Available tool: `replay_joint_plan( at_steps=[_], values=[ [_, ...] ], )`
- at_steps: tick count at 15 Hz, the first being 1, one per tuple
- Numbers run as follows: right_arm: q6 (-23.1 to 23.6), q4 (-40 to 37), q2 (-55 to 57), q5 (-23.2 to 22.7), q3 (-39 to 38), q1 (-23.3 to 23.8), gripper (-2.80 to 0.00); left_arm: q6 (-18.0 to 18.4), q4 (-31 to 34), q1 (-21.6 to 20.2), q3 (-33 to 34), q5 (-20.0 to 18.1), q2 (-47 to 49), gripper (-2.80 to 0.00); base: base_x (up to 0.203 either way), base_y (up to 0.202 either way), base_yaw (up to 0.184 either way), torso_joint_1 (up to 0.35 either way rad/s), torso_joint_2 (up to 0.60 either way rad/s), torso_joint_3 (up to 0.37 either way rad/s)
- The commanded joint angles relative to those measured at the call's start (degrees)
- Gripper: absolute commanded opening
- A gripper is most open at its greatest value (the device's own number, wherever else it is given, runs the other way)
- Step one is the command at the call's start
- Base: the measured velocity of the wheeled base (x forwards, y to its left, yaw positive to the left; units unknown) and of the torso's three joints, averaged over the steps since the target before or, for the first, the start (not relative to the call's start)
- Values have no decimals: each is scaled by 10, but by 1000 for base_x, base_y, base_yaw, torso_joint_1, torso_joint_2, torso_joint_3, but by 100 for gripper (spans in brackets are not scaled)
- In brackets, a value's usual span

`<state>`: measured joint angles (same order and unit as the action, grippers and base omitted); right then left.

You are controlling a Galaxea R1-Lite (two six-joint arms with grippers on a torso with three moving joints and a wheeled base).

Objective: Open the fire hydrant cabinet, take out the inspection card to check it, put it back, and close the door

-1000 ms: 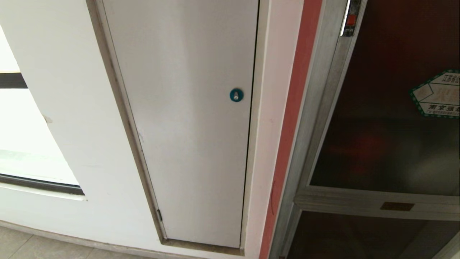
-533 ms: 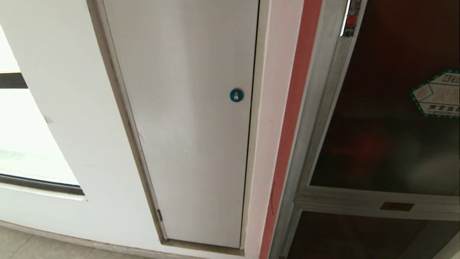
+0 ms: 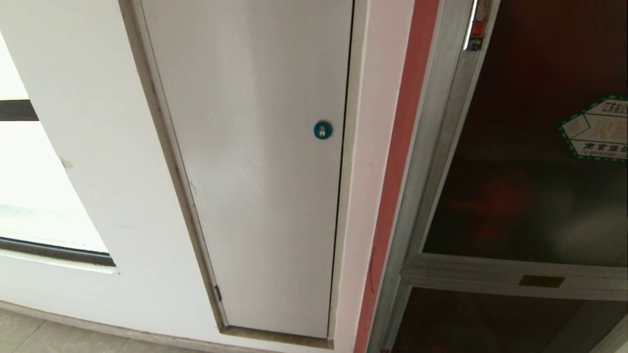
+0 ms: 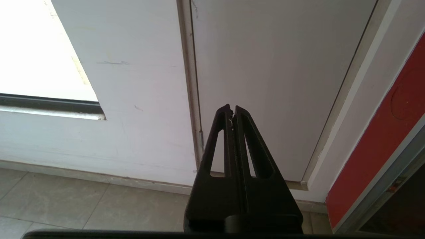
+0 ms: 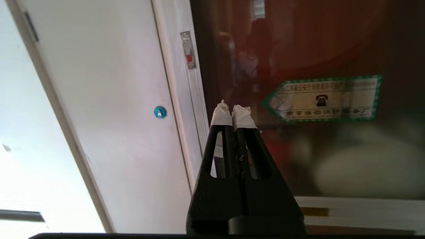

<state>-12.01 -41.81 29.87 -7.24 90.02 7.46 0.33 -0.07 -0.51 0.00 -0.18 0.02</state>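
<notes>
While the dark tinted glass door (image 5: 298,49) is staying latched | right gripper (image 5: 233,111), tips pressed together, is nearing its red-and-chrome latch (image 5: 188,50) | left gripper (image 4: 231,109), also pressed together, is idling | opening pending.

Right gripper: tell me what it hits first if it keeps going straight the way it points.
Probably the door: the shut right gripper points at its dark glass, near the silver frame edge and beside the green-bordered sticker. Depth is unclear.
</notes>
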Motion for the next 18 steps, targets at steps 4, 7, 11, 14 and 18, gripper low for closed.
replay_joint_plan(
  at_steps=[4, 7, 11, 14, 18],
  values=[
    [57, -28, -81, -26, -45, -22, -280, 0, -1, 0, 1, 0, 1, -280, 0, 0, 0, 0, 0, 0],
    [96, -29, -141, -37, -128, -26, -280, 0, 0, 0, 1, 0, 1, -280, 0, 0, 0, 0, 0, 0],
    [94, -28, -171, -36, -183, -72, -280, 0, 0, 0, 1, 0, 0, -280, 0, 0, 0, 0, 0, 0],
    [118, -7, -251, -45, -314, -78, -280, 0, 0, 0, 1, 0, 0, -280, 0, 0, 0, 0, 0, 0],
    [102, 121, -293, 28, -516, -79, -280, 0, 0, 0, 1, 0, 1, -280, 0, 0, 0, 0, 0, 0]
  ],
)
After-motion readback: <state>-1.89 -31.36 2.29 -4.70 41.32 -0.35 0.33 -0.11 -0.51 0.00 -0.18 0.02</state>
